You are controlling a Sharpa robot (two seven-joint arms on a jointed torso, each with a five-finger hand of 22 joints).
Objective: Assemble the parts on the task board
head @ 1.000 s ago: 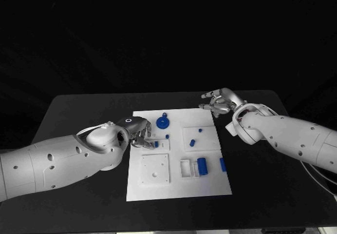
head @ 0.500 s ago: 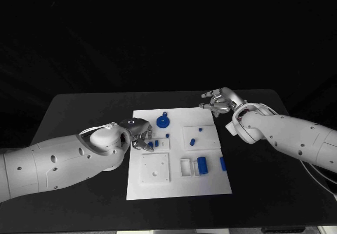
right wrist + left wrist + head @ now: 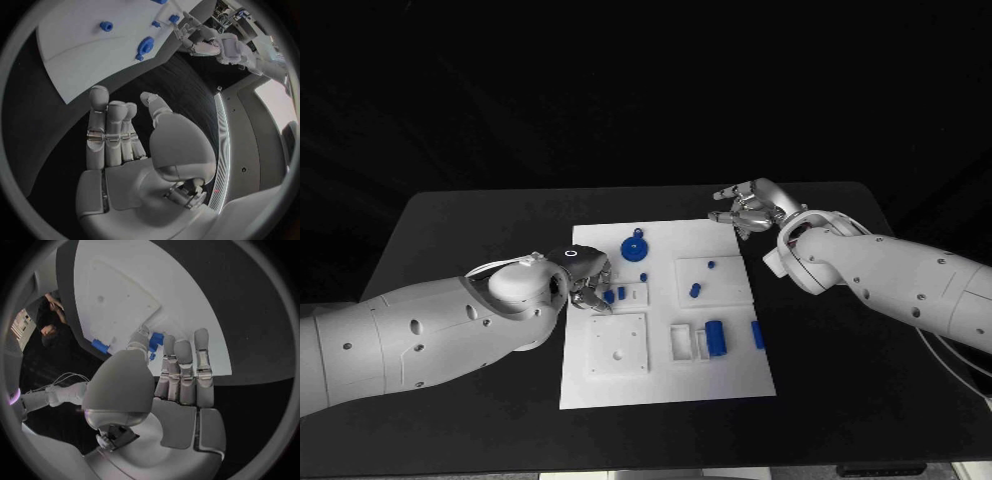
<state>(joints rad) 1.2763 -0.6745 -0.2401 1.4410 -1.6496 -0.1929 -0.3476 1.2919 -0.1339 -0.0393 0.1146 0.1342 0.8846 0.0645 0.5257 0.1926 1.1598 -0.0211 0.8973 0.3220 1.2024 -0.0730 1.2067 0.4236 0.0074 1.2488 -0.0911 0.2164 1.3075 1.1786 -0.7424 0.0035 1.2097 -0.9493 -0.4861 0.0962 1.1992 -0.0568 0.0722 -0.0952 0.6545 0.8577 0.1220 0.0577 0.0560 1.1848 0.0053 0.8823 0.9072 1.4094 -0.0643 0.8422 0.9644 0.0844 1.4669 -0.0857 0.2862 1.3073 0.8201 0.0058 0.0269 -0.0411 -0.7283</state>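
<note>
No text, label, brand, number or sign can be read on the task board [image 3: 733,380], the parts, the hands or the black table [image 3: 459,225]

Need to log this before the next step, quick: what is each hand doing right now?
Left hand: fingers down among the small blue parts at the task board; a grip cannot be told.
Right hand: open, holding nothing, off the board's far corner.

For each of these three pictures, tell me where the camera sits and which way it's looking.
Head view: on the robot's head, looking down at the task board; both arms enter.
Left wrist view: behind the left hand, facing the board's blue parts.
Right wrist view: behind the right hand, facing the board's corner.
All share the board.
</note>
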